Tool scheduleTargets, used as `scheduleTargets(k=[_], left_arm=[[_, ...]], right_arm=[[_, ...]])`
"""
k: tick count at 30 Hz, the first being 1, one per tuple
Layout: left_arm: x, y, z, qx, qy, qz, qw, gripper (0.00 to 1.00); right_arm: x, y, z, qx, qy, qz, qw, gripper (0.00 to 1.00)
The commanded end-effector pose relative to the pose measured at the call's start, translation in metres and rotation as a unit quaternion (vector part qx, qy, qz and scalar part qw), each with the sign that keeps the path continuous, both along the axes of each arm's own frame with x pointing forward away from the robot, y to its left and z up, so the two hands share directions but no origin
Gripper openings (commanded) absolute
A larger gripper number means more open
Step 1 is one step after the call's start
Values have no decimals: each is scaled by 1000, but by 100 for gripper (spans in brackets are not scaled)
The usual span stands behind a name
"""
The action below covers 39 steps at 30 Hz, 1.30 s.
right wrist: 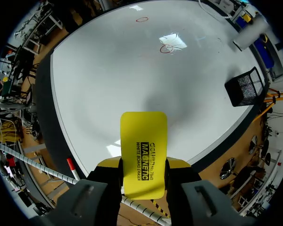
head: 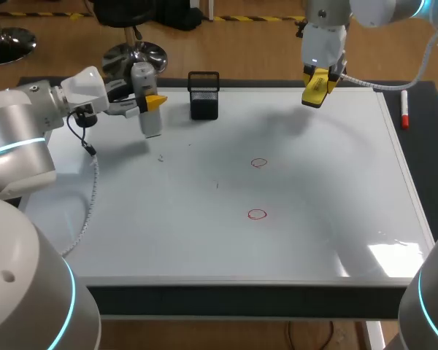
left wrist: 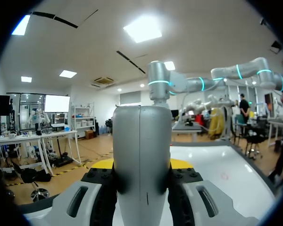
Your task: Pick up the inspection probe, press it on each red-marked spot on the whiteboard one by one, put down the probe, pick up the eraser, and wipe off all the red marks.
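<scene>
My left gripper [head: 152, 103] is shut on the grey probe [head: 147, 102], which it holds upright above the whiteboard's far left part. In the left wrist view the probe [left wrist: 141, 155] fills the gap between the fingers of that gripper [left wrist: 141, 165]. My right gripper [head: 317, 86] hangs over the far right part of the whiteboard [head: 314, 219], shut on the yellow eraser [head: 315, 89]. The eraser [right wrist: 143, 155] sticks out flat from between the fingers of that gripper [right wrist: 143, 165]. Two red circles [head: 258, 162] [head: 257, 214] are drawn near the board's middle, also seen as red circles [right wrist: 167, 48] [right wrist: 142, 20] far ahead of the eraser.
A black mesh holder [head: 204, 95] stands at the board's far edge between the two grippers, and shows as the mesh holder [right wrist: 244, 87] in the right wrist view. A red marker [head: 404, 109] lies on the dark mat right of the board.
</scene>
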State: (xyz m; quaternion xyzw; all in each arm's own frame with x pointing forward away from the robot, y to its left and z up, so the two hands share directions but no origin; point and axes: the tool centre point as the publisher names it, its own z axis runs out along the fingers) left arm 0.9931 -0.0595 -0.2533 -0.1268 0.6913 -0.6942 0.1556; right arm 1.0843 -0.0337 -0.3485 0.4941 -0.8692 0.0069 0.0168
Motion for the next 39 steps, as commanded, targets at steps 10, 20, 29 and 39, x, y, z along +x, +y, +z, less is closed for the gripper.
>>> scheduleTargets(k=[10, 20, 29, 39], left_arm=[[-8, -65, 24, -5, -10, -103, 995, 0], [-26, -97, 37, -22, -14, -157, 987, 0], [-37, -136, 37, -37, -7, -219, 975, 0], [-43, -174, 30, -35, 5, -277, 960, 0]], right_arm=[[0, -1, 2, -2, 0, 1, 1000, 0], [0, -1, 2, -2, 0, 1, 1000, 0], [0, -1, 2, -2, 0, 1, 1000, 0], [0, -1, 2, -2, 0, 1, 1000, 0]])
